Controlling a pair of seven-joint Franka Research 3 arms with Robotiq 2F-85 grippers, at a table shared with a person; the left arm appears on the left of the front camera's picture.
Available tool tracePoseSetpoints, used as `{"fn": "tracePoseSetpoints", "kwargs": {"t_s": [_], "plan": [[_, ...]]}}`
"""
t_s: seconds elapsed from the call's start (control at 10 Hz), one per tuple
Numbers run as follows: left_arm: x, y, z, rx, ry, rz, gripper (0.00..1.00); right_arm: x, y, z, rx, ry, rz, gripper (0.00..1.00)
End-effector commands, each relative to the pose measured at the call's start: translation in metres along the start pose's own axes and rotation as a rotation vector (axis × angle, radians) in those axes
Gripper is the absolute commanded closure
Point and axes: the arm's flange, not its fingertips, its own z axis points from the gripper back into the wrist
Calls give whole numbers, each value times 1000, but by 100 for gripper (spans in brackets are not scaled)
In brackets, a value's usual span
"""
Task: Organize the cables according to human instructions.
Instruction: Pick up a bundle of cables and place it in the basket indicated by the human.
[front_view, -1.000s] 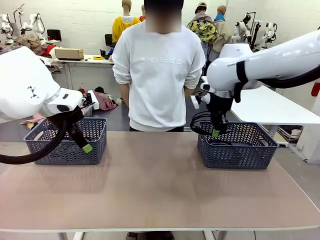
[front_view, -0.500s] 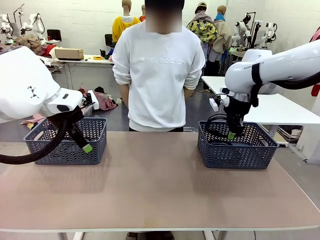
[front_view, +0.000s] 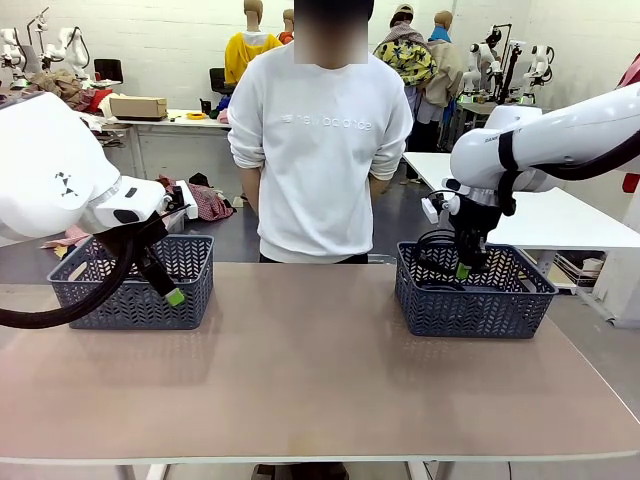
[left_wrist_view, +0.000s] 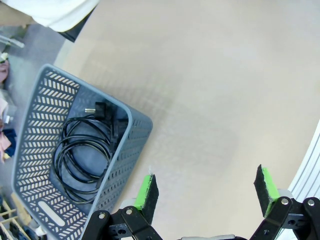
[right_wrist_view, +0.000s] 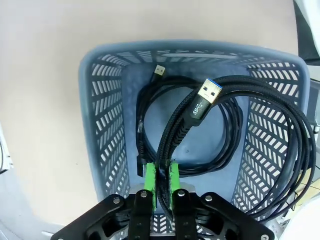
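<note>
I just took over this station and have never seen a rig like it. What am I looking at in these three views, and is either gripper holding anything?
Two white robot arms work at a table, with a person standing at the far side. The front view looks across the table; the other two come from cameras on each wrist. The left gripper is open, beside the left basket, which holds a coiled cable. The right gripper is shut on a braided cable with a USB plug, over the right basket, where another cable lies.
</note>
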Motion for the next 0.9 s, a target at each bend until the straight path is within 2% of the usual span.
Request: {"fn": "tracePoseSetpoints", "kwargs": {"t_s": [0.0, 0.1, 0.2, 0.3, 0.4, 0.5, 0.6, 0.7, 0.8], "plan": [[-1, 1, 1, 5, 1, 4, 0, -7, -8, 2, -35, -20, 7, 100], [-1, 1, 1, 5, 1, 4, 0, -7, -8, 1, -49, -35, 4, 100], [-1, 1, 1, 5, 1, 4, 0, -7, -7, 1, -47, -39, 11, 68], [-1, 1, 1, 5, 1, 4, 0, -7, -5, 2, -43, -40, 9, 68], [-1, 1, 1, 5, 1, 4, 0, -7, -5, 3, -42, -45, -4, 49], [-1, 1, 1, 5, 1, 4, 0, -8, -5, 3, -44, -54, -12, 63], [-1, 1, 1, 5, 1, 4, 0, -8, -5, 4, -46, -55, -18, 30], [-1, 1, 1, 5, 1, 4, 0, -8, -5, 4, -43, -57, -27, 44], [-1, 1, 1, 5, 1, 4, 0, -8, -6, 5, -38, -61, -29, 11]]}}
